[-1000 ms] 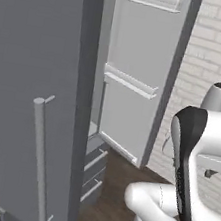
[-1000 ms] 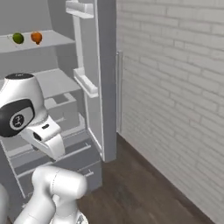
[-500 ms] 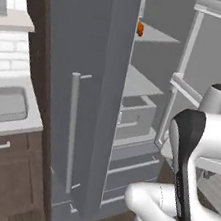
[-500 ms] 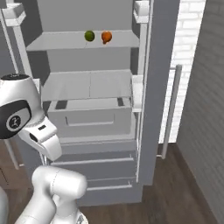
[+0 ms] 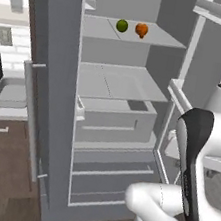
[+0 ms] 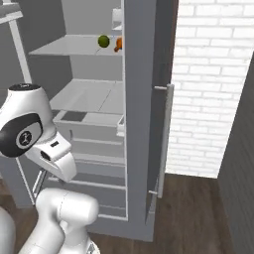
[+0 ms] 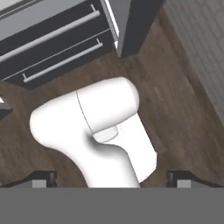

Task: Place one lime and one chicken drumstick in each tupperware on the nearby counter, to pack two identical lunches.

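Presently catalogued, with reasons for each placing:

Fridge (image 5: 109,132): doors swung wide, so the shelves are open to reach from the front.

Lime (image 5: 122,26): small, round, green, on the top shelf (image 5: 159,37) of the fridge, toward 12 o'clock in the left base view. It sits just beside the drumstick, apart from it or barely so; the two read as one lunch set stored together.

Drumstick (image 5: 141,30): orange-brown, at 3 o'clock of the lime on the same shelf. Both also show from the right base view, lime (image 6: 103,40) clear, drumstick (image 6: 118,44) partly cut off by the door edge.

Hand (image 7: 111,179): fingertips (image 7: 43,178) stand wide apart at the bottom of the hand view, nothing between them. It points down at the dark wood floor (image 7: 183,118), tucked, probably for travel rather than for reaching.

Table (image 5: 1,108): pale top over brown cabinet, at 9 o'clock of the fridge, carrying a shallow grey container (image 5: 11,94), possibly a tupperware.

Judgement: packing not begun; first pick lies ahead.
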You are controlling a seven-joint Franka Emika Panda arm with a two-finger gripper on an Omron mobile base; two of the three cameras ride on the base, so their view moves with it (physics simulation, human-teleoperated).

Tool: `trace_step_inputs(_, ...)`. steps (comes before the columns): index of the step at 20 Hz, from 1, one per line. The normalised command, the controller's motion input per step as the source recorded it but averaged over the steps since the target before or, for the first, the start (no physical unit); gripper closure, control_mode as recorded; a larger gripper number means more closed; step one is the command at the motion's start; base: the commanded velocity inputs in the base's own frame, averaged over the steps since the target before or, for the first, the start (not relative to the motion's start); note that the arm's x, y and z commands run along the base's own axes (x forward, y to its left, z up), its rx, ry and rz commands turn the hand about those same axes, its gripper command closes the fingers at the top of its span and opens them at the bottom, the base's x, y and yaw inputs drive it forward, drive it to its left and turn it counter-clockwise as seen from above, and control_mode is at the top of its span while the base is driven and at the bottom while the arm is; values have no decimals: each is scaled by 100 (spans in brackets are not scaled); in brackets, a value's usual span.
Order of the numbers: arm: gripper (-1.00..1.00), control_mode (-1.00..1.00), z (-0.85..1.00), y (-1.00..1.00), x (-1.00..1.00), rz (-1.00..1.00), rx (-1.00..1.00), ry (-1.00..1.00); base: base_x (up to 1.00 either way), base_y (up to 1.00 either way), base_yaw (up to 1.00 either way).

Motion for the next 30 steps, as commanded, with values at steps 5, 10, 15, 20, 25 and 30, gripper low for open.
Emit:
trace_step_inputs(5,-100,100,0,0,0,0,0,0,65,0,37)
trace_step_inputs(10,-100,100,0,0,0,0,0,0,100,-14,23)
trace_step_inputs(15,-100,100,0,0,0,0,0,0,73,0,11)
trace_step_inputs(20,-100,-100,83,-2,-61,2,-1,-60,0,0,0)
trace_step_inputs(25,-100,-100,100,0,38,0,-3,-64,0,0,0)
trace_step_inputs(30,-100,-100,99,0,100,1,-1,-12,0,0,0)
